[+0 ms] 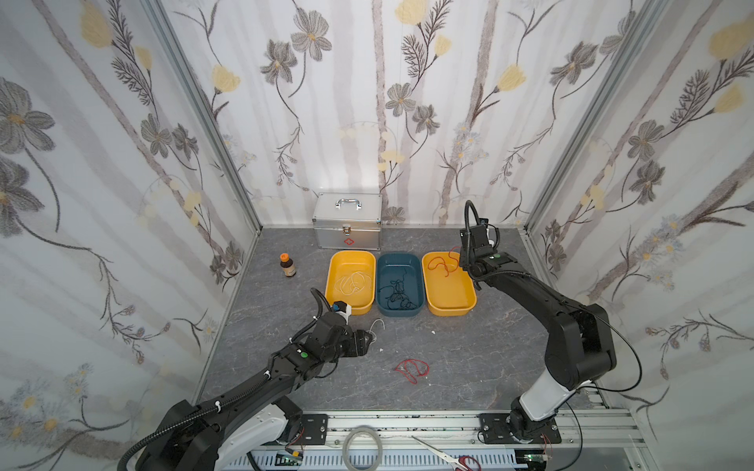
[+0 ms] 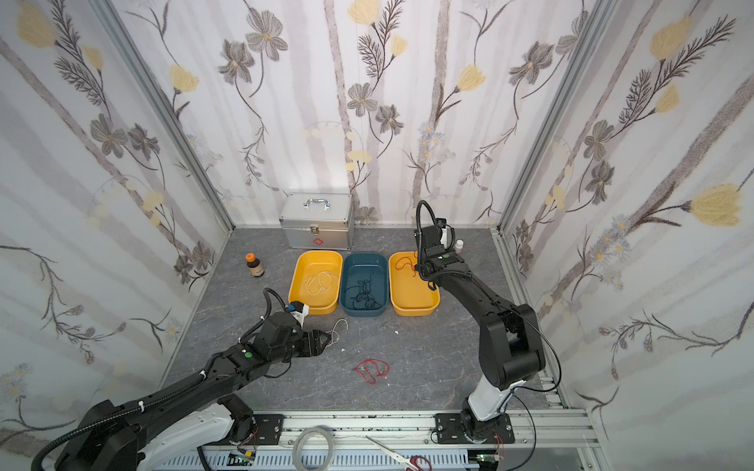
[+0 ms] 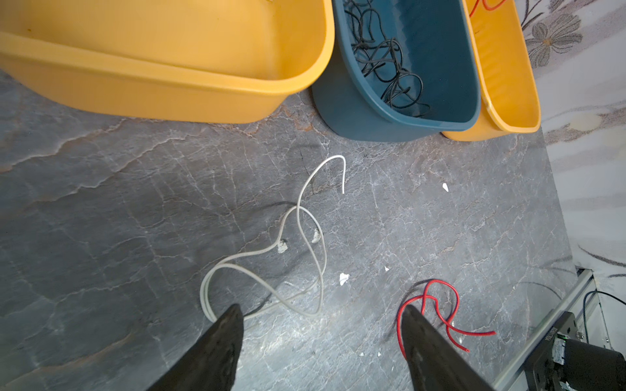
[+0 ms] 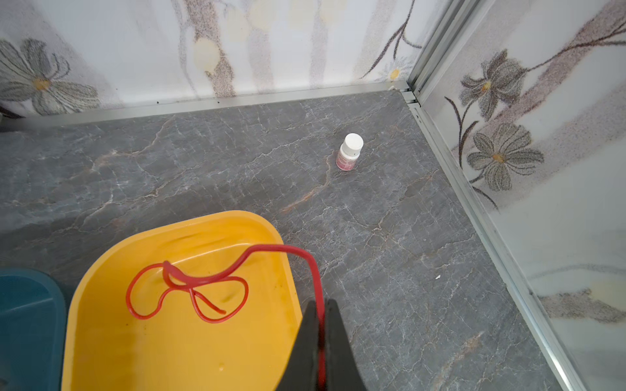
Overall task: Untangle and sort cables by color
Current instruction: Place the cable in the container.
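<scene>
**Current step: sorting, late stage**

1. Sorted items. In both top views, 3 plastic tubs stand side by side on the grey marble-pattern desk (image 1: 469, 359). The left yellow tub (image 1: 359, 308) contains thin white curly cables (image 1: 353, 283). The middle blue tub (image 1: 400, 312) contains thin black tangled cables (image 1: 393, 293).
2. Right hand (image 4: 321, 304). The fingers are pressed together and clamped on a thin red looping cable (image 4: 277, 247). The free loops of this cable lie on the floor of the right yellow tub (image 4: 152, 338). The gripped end arcs up to the hand, which sits above the tub's rim at its outer side.
3. Left hand (image 3: 321, 308). The fingers stand wide apart and hold nothing. The hand is low over the desk, in front of the left yellow tub, above a loose thin white cable (image 3: 298, 210). No fingertip touches the cable.
4. Unsorted items. The loose white cable and 1 loose thin red knotted cable (image 3: 430, 298) lie on the desk, apart from each other.

**Next move (judgement)**

- Right hand: shift inward over the tub, then open, so that the gripped end does not drape over the rim.
- Left hand: lower, close on a single strand of the white cable, lift it clear and carry it to the left yellow tub.
- The loose red cable then goes to the right yellow tub.
</scene>
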{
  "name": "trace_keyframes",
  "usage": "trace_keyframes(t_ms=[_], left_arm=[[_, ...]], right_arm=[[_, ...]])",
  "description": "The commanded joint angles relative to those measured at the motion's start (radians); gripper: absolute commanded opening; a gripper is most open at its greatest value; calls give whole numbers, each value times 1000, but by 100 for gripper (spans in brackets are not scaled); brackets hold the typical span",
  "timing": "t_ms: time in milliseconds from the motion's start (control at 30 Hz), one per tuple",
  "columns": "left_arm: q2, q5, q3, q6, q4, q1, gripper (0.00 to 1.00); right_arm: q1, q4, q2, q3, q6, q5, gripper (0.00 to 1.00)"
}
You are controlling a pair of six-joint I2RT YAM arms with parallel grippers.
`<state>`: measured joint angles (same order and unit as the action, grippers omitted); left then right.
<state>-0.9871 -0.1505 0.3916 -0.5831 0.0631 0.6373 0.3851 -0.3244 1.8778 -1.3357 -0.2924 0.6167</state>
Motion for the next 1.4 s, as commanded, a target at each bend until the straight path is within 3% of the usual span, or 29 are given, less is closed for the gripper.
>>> trace_keyframes(t_ms=[0,467,700,900,1367], left_arm=[[1,-3,4,12,-14,-8,75],[50,0,-27,3,-7,-20,75],[68,0,-30,2,4,-21,75],[66,-3,-32,-3,0,-21,75],[60,-8,-21,-8,2,-23,76]], right_arm=[[34,-63,67,-51,46,95,6],[59,-55,220,-57,8,-224,6],[53,-42,250,-31,-18,-306,9],[32,4,176,19,-31,-417,27],[-8,21,-28,100,-16,-487,46]])
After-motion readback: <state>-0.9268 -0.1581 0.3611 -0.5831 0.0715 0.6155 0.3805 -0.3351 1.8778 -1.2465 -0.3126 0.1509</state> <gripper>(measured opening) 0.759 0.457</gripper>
